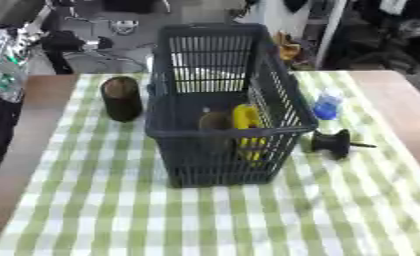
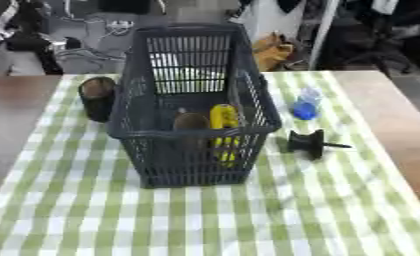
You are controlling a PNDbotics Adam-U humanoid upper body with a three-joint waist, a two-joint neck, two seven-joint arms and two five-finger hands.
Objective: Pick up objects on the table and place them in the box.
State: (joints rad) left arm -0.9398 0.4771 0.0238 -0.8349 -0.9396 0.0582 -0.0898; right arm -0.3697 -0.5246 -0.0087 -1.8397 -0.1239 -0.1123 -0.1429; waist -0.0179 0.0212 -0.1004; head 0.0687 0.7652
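A dark slatted basket (image 1: pixel 220 131) stands in the middle of the green checked tablecloth. Inside it lie a yellow object (image 1: pixel 246 120) and a brown rounded object (image 1: pixel 214 120). Left of the basket stands a dark upright cylinder (image 1: pixel 122 98) with a brown top. To the basket's right sits a small clear bottle with blue contents (image 1: pixel 326 104). In front of that bottle lies a black object with a thin stem (image 1: pixel 335 143) pointing right. My left hand shows at the top left of both views; my right hand shows in neither.
The checked cloth (image 1: pixel 213 220) covers a wooden table (image 1: pixel 397 100) whose bare wood shows at both sides. Beyond the far edge are cables, dark equipment and other clutter (image 1: pixel 91 35).
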